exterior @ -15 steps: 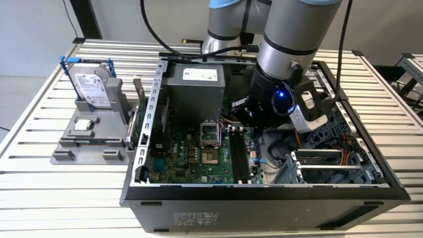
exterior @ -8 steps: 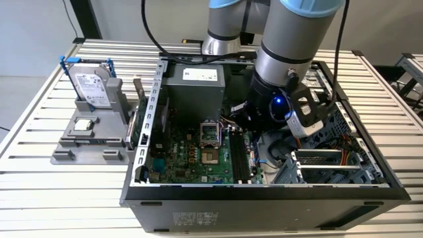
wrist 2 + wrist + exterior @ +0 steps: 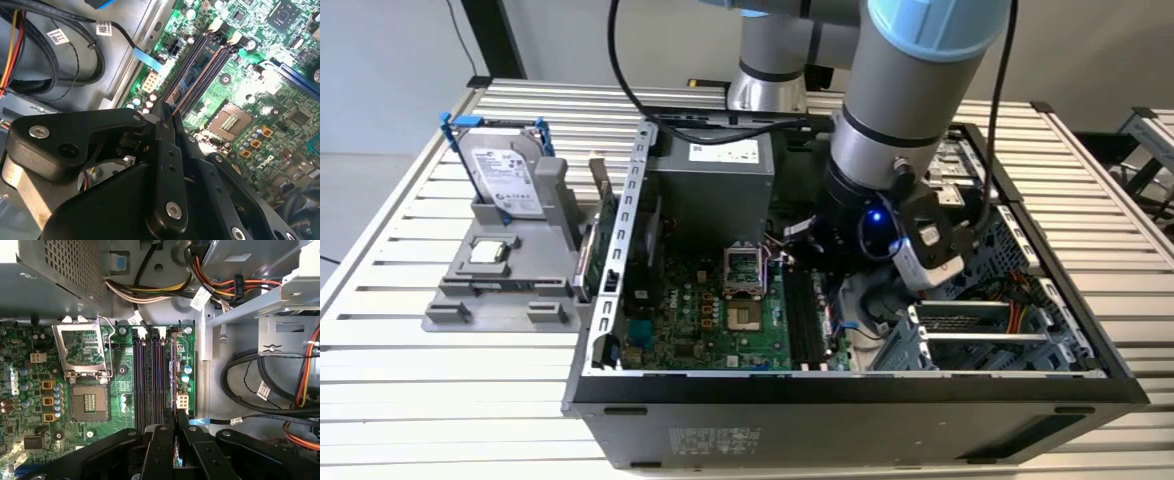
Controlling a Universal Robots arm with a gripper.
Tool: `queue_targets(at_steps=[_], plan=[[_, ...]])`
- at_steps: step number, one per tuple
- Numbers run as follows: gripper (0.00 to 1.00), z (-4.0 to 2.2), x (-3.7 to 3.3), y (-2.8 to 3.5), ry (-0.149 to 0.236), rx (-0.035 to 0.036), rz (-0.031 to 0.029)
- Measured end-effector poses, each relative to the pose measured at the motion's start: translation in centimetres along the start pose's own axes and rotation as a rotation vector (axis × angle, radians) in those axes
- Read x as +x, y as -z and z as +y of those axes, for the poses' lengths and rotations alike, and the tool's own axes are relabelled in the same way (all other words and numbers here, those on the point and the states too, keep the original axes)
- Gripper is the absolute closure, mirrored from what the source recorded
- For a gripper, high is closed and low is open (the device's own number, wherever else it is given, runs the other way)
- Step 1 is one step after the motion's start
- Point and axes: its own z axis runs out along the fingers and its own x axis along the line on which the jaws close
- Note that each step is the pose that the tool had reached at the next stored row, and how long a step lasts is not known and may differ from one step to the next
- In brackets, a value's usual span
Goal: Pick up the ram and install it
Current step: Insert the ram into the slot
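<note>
Both wrist views show my gripper [image 3: 176,413] [image 3: 169,113] shut on the ram [image 3: 173,371] [image 3: 198,76]. I see the ram edge-on, as a thin dark strip with a coppery edge running away from the black fingertips [image 3: 162,432]. It stands upright along the long black motherboard slots [image 3: 141,380] [image 3: 192,62], over the slot nearest the case wall. Whether it is seated I cannot tell. In the exterior view the arm [image 3: 894,120] reaches down into the open computer case [image 3: 854,395], with its wrist over the slots [image 3: 803,322].
The open CPU socket [image 3: 90,400] [image 3: 744,268] lies beside the slots, and the grey power supply [image 3: 714,180] stands behind it. Cable bundles [image 3: 260,385] and a drive cage [image 3: 974,330] crowd the case's other side. A silver hard drive [image 3: 507,170] stands in a grey fixture outside the case.
</note>
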Motion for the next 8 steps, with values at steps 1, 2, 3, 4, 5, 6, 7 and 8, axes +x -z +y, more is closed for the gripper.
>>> queue_targets(at_steps=[1, 2, 3, 4, 5, 6, 7, 8], plan=[[1.00, -0.04, 0.00, -0.18, 0.000, 0.0000, 0.0000], [1.00, -0.11, 0.00, -0.36, 0.000, 0.0001, 0.0002], [1.00, -0.19, 0.00, -0.49, 0.000, 0.0001, 0.0007], [1.00, -0.25, 0.00, -0.61, 0.000, 0.0001, 0.0010], [1.00, -0.29, 0.00, -0.75, 0.000, 0.0000, 0.0011], [1.00, -0.32, 0.01, -0.91, 0.000, 0.0000, 0.0011], [1.00, -0.34, 0.00, -1.09, 0.000, 0.0001, 0.0011], [1.00, -0.35, 0.00, -1.27, 0.000, 0.0002, 0.0011]])
